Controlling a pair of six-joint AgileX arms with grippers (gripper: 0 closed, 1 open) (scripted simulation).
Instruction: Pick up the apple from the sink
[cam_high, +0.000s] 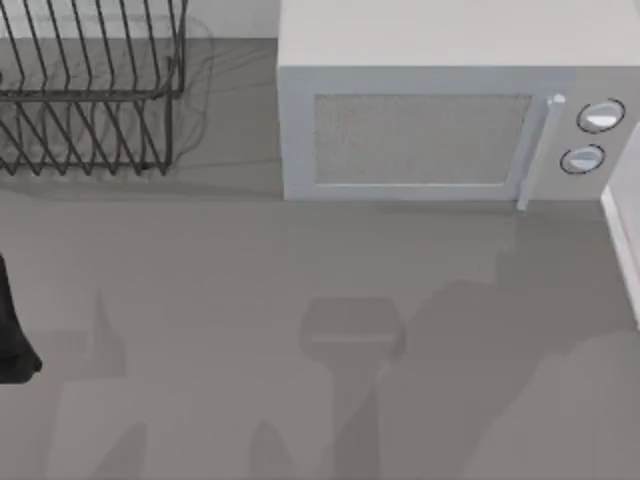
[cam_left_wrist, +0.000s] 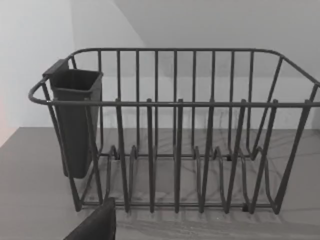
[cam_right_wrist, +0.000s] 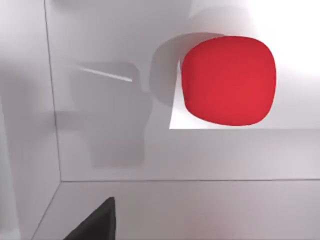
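Note:
The apple (cam_right_wrist: 228, 80) is a plain bright-red rounded blob lying on the white floor of the sink (cam_right_wrist: 30, 100), near one of its walls. My right gripper (cam_right_wrist: 95, 224) hangs above the sink basin and apart from the apple, with just a dark corner of it visible in the right wrist view. My left arm (cam_high: 12, 330) is a black shape parked at the table's left edge, and its gripper (cam_left_wrist: 96, 224) faces the dish rack (cam_left_wrist: 175, 130).
A dark wire dish rack (cam_high: 90, 90) with a cutlery cup (cam_left_wrist: 75, 120) stands at the back left. A grey microwave (cam_high: 440, 110) fills the back middle and right. A white edge (cam_high: 625, 240) runs along the table's right side.

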